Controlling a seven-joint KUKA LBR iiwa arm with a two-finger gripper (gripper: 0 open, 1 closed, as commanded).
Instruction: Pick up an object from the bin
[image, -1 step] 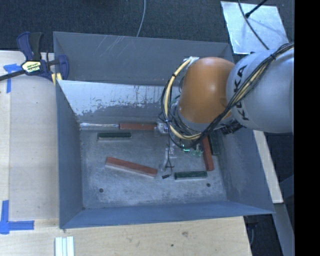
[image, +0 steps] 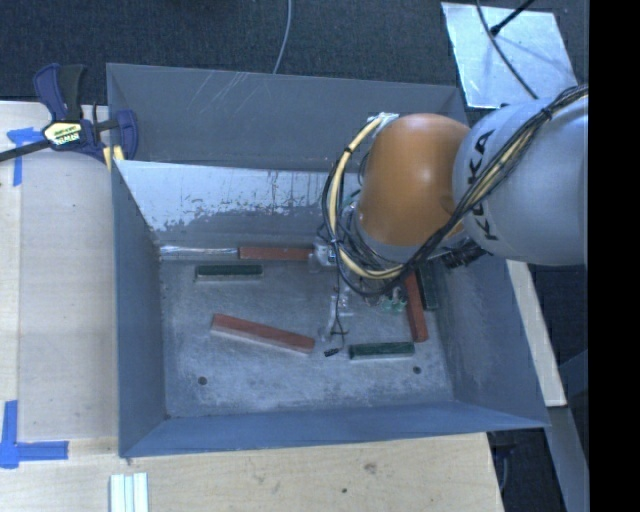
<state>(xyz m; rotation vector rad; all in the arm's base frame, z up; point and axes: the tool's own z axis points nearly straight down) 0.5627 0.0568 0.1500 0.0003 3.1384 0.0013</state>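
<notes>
In the grey metal bin (image: 140, 300), on the left of the floor near the back wall: a short dark green bar (image: 228, 270), lying flat. Just right of it, along the foot of the back wall: a red-brown bar (image: 272, 254). Nearer the front: a longer red-brown slat (image: 262, 334), slanting down to the right. At mid-floor: the gripper (image: 336, 338), pointing down, low over the gap between the slat's right end and the left end of a second dark green bar (image: 381, 349). Open or closed: cannot tell. Further right, partly under the arm's orange cover (image: 410, 190): a red-brown stick (image: 416, 318), lying front to back.
</notes>
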